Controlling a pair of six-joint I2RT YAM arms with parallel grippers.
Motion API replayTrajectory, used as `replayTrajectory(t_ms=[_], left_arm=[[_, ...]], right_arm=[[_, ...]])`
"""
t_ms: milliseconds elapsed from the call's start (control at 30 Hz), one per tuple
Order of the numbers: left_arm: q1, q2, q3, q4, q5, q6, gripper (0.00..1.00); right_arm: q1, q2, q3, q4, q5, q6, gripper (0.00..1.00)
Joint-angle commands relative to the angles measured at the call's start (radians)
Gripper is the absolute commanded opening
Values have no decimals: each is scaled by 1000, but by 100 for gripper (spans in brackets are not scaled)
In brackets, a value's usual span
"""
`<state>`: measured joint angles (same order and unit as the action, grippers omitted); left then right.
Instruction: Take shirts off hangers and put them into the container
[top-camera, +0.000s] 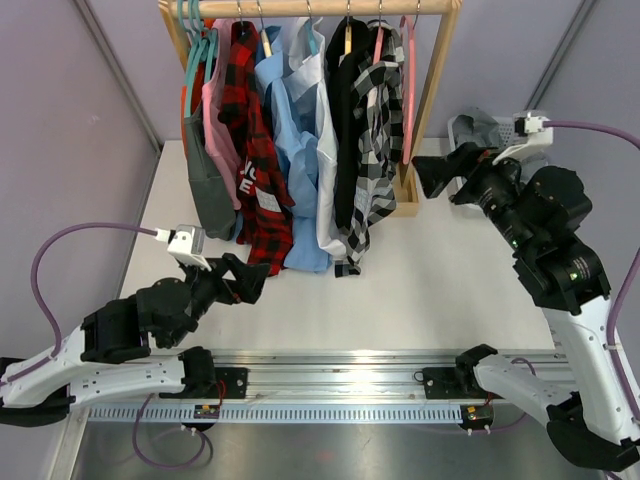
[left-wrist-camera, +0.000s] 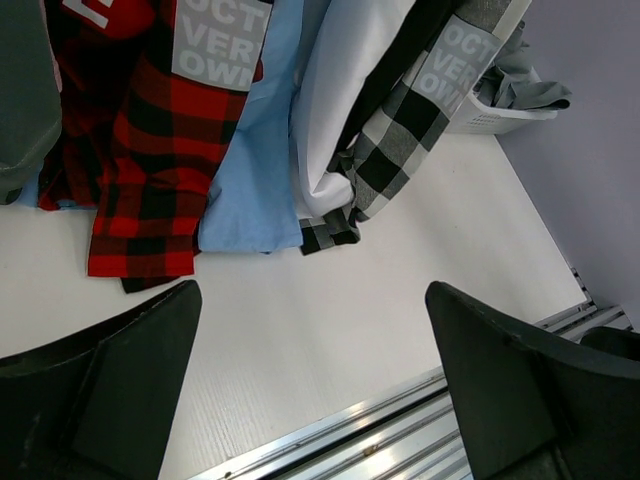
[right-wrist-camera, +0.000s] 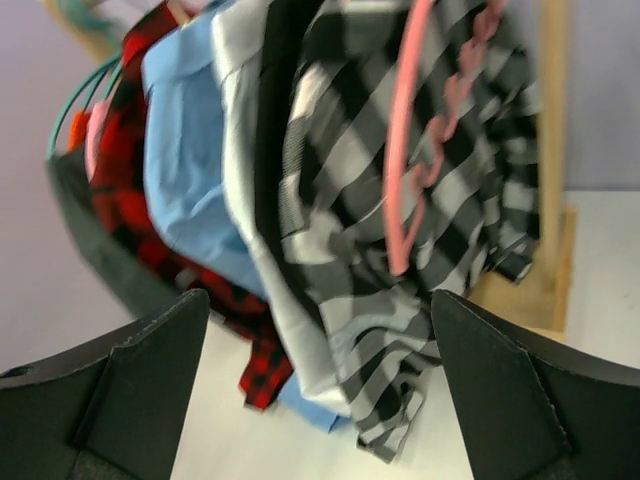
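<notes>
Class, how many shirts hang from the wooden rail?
7, left to right along the wooden rail: dark grey shirt, pink shirt, red-and-black check shirt, light blue shirt, white shirt, black shirt, black-and-white check shirt. Others may hide between them.

The wooden rail frame (top-camera: 310, 8) stands at the far side of the table (top-camera: 430, 290). Along it hang the shirts, from its left end to its right: dark grey (top-camera: 208, 195), pink (top-camera: 214, 105), red-and-black check (top-camera: 258, 175), light blue (top-camera: 298, 150), white (top-camera: 326, 180), black (top-camera: 346, 130), black-and-white check (top-camera: 376, 130). Bare teal hangers (top-camera: 194, 40) crowd the rail's left end and a bare pink hanger (top-camera: 408, 90) hangs at its right end. My left gripper (top-camera: 250, 278), fingers spread, sits just in front of the frame, below the red check's hem. My right gripper (top-camera: 428, 172) hangs just beside the frame's right post. Right of the frame, behind my right arm, the container (top-camera: 503, 133) holds a grey shirt (top-camera: 466, 128).
</notes>
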<state>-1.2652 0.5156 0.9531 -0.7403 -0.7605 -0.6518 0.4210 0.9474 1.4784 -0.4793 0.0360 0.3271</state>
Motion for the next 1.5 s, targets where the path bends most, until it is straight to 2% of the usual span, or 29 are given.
replayTrajectory(t_ms=[0, 200, 433, 600, 700, 1000, 1200, 1300, 1467], left_arm=[[-3, 0, -11, 97, 19, 47, 99], [-3, 17, 1, 91, 18, 40, 99], [-3, -12, 0, 67, 9, 20, 99], [-3, -55, -20, 56, 9, -2, 99], [-3, -72, -34, 53, 7, -12, 99], [-3, -106, -47, 22, 3, -45, 99], [-3, -155, -63, 5, 1, -62, 99], [-3, -177, -73, 2, 6, -72, 99], [-3, -193, -79, -11, 13, -88, 99]], right_arm=[[85, 20, 10, -65, -142, -25, 99], [287, 138, 95, -85, 16, -83, 99], [384, 327, 316, -142, 254, -135, 99], [400, 419, 430, -174, 459, -161, 100], [400, 482, 509, -202, 510, -177, 97], [401, 619, 618, -200, 579, -215, 87], [400, 665, 654, -199, 654, -223, 76], [398, 683, 666, -196, 692, -237, 75], [369, 718, 686, -189, 706, -250, 68]])
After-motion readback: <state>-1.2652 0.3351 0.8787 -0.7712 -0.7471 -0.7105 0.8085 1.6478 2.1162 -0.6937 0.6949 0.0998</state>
